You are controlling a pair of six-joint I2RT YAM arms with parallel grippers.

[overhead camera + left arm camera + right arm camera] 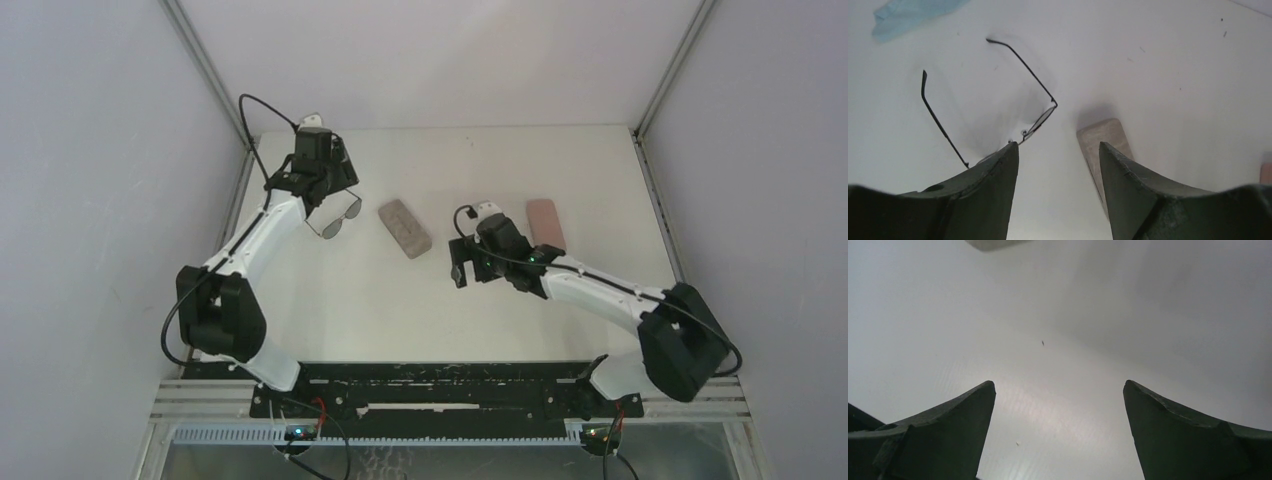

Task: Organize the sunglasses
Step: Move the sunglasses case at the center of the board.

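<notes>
You have a white table (450,330) with both arms out over it. Your left arm (265,235) reaches up along the left edge toward the far left corner. Your right arm (600,290) comes in from the right edge to the middle of the table. A brown case (404,228) lies flat near the middle, a bit to the left. A pink case (546,224) lies flat between the middle and the right edge, just past your right arm's wrist. The two cases are well apart. Your left pincer (1058,147) is open, with a gap between its fingers (998,190), and it holds nothing. Your right pincer (1058,385) is open very wide, and under it there is only bare table. One pair of sunglasses (335,218) lies near the left edge, between the left pincer and the brown case. Its thin black side bars are spread open. From the left wrist, the front of the sunglasses goes behind one finger, and you cannot tell if they touch. The end of the brown case shows just beside the other finger. A blue cloth (913,15) lies past the sunglasses, apart from them.
</notes>
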